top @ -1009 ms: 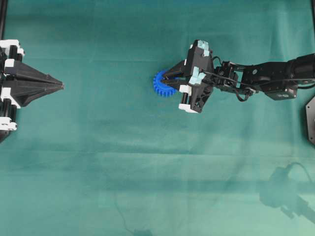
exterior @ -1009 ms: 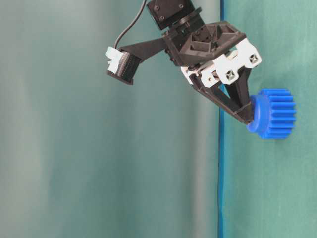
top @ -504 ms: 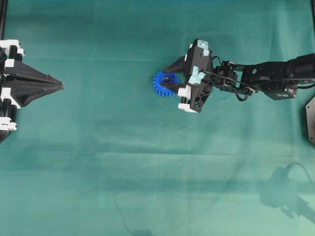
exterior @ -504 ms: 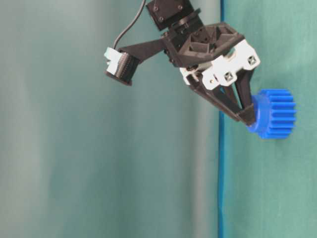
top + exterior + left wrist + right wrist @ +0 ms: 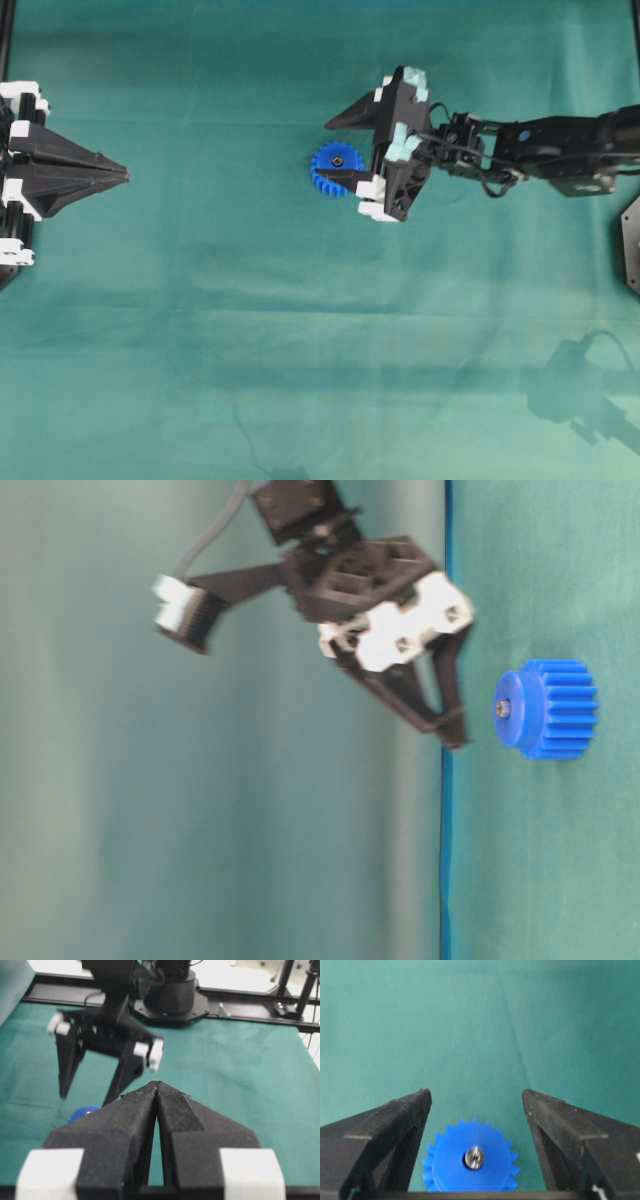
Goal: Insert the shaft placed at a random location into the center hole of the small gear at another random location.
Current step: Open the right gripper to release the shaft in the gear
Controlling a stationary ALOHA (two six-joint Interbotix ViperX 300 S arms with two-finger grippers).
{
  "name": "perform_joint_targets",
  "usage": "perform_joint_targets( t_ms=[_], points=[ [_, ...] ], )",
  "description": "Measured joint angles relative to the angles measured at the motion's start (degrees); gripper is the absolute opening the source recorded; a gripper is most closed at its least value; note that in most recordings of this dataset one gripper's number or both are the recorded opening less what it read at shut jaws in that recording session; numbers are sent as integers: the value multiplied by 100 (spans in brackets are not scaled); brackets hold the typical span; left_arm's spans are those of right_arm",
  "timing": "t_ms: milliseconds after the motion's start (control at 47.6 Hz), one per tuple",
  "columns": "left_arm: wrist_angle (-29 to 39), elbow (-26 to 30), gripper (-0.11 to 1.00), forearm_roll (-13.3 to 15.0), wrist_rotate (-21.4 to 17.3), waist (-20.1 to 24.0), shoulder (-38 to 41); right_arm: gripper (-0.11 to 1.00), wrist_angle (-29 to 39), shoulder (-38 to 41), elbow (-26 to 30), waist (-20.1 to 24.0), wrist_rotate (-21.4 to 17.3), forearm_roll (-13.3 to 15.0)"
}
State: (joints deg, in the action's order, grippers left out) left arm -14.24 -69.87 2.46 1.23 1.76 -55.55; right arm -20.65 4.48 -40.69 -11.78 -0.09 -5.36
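Directly beneath the spread black fingers of the right gripper [image 5: 476,1105] sits the small gear [image 5: 471,1161], a bright blue plastic wheel with squared teeth around its rim and a raised round hub, lying flat on the matte green cloth [image 5: 300,330] that covers the table. The short silvery metal shaft [image 5: 474,1156] stands upright in the center hole of that hub, its polished end showing as a small grey disc flush with or just proud of the blue plastic; its long axis runs straight up toward the wrist camera. In the table-level view the right gripper [image 5: 452,730] hangs apart from the gear [image 5: 548,708], tips clear of the hub, with the pin's end [image 5: 503,709] glinting on the hub face. Its jaws stand wide and hold nothing. From overhead, the right gripper [image 5: 340,150] straddles the gear [image 5: 335,170], one finger on either side, so this arm is by far the nearer one. Well apart at the left edge, the left gripper [image 5: 122,175] rests with its wedge-shaped, rough-textured black fingers [image 5: 125,1125] pressed together on nothing. Judging from how the pin sits, the insertion looks complete, and what remains is probably only a clean straight retreat away from the gear without brushing its teeth.
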Motion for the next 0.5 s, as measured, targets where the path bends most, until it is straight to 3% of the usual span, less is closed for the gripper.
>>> perform_joint_targets(
  t_ms=[273,504],
  points=[
    [0,0,0,0,0,0,-9,74,404,-721,-9,0,0,9],
    [9,0,0,0,0,0,-18,74,439,-1107,-519,0,-35,9]
  ],
)
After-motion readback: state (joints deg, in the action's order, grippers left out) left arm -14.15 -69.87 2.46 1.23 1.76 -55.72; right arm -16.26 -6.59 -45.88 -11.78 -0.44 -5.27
